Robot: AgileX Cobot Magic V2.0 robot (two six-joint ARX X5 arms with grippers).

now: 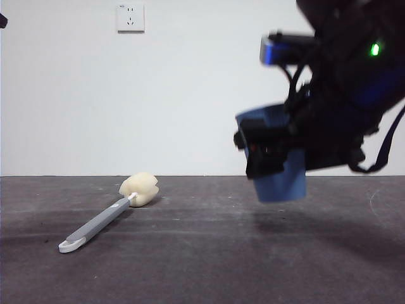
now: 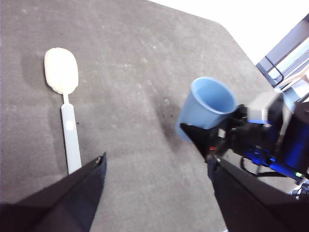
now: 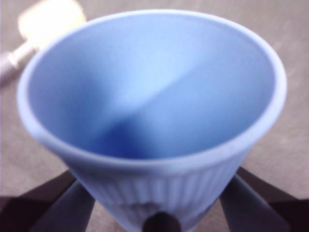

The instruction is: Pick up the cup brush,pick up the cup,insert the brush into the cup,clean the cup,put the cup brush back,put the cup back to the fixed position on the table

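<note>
The right gripper (image 1: 269, 152) grasps the cup (image 1: 281, 183) between its 2 jaws, clear above the desk (image 1: 202, 253), mouth tilted. The cup brush (image 1: 111, 212) lies flat on the desk, well apart from those jaws. The left gripper (image 2: 154, 193) hangs above the desk, its jaws spread and holding nothing.

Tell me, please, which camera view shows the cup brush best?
The left wrist view: the whole cup brush lies on the table, sponge head and handle seen from above. The front view also shows it whole, but low and foreshortened. The right wrist view shows only a blurred part behind the cup.
</note>
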